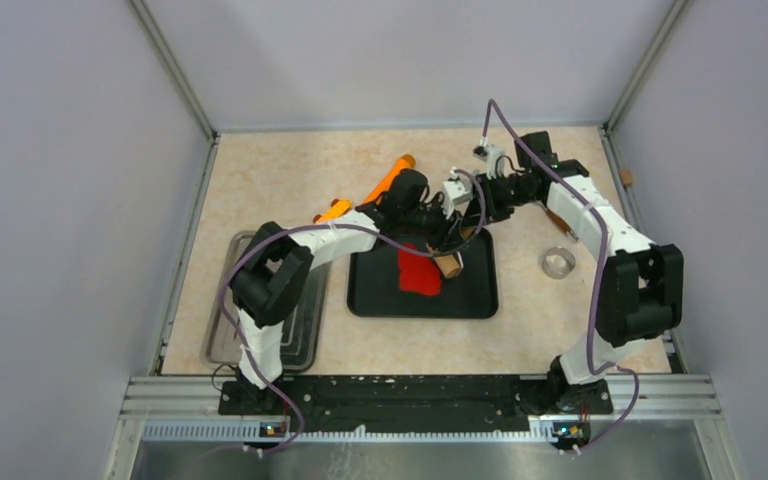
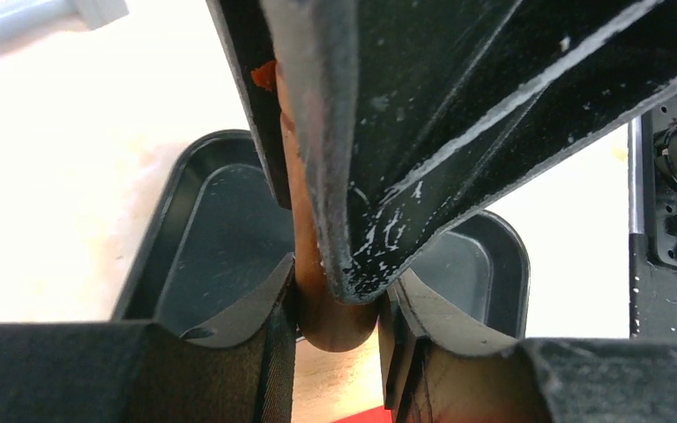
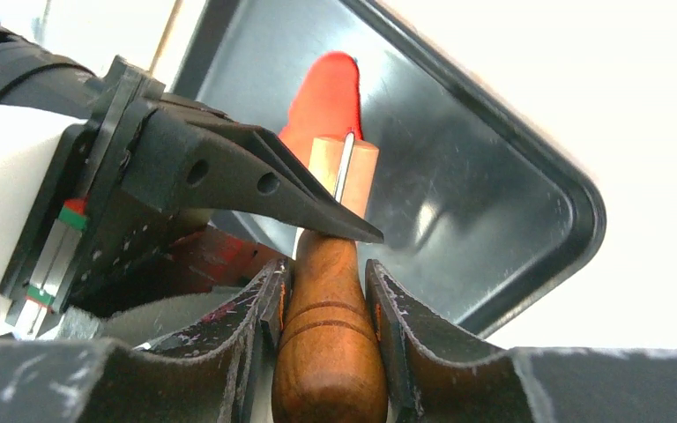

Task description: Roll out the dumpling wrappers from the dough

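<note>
Both arms reach in over the black tray in the middle of the table, their wrists meeting at its 12 o'clock edge. The dough lies as a flat red sheet near the tray's centre. The rolling pin slants down just off the sheet's 2 o'clock side, but I can't tell whether it touches the dough. The right gripper pinches the pin's dark wooden handle between both fingers. The left gripper is clamped round the same wood, so close that one of the right gripper's fingers crosses right in front of it. At 9 o'clock from the black tray sits a steel tray, at 3 o'clock a small clear ring, and at 11 o'clock an orange tool.
</note>
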Action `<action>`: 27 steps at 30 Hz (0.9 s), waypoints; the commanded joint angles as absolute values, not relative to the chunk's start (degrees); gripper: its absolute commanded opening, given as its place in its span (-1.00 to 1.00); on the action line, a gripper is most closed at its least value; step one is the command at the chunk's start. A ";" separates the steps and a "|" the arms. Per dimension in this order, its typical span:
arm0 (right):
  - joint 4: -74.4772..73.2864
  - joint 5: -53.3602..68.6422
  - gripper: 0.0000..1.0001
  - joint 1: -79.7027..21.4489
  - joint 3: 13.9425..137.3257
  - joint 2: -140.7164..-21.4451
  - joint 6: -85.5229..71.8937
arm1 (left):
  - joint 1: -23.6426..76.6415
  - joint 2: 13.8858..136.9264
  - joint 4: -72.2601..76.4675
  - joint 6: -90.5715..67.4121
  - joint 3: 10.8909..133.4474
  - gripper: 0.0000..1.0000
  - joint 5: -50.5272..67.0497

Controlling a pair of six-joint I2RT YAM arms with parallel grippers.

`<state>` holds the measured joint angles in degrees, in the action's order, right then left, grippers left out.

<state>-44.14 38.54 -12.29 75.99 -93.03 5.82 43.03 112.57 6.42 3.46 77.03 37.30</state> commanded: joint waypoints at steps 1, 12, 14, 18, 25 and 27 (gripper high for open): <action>-40.23 40.07 -1.00 -14.70 79.80 -93.45 2.55 | 38.28 108.29 1.78 4.60 75.68 -1.00 35.12; -36.18 35.03 -1.00 -20.42 80.44 -105.80 2.24 | 32.41 108.20 0.27 11.13 67.07 -1.00 32.48; -36.40 32.62 -1.00 -21.80 79.30 -107.85 2.17 | 32.49 108.88 -1.30 10.03 64.96 -1.00 32.98; -36.95 29.57 -1.00 -24.54 76.61 -110.04 3.01 | 32.47 108.68 -0.48 8.99 60.59 -1.00 32.82; -35.60 28.46 -1.00 -27.23 75.48 -111.19 2.29 | 32.42 107.47 -0.46 8.61 55.77 -1.00 32.23; -35.39 29.46 -1.00 -27.79 75.96 -111.42 2.18 | 32.39 106.51 -0.46 7.87 54.57 -1.00 32.32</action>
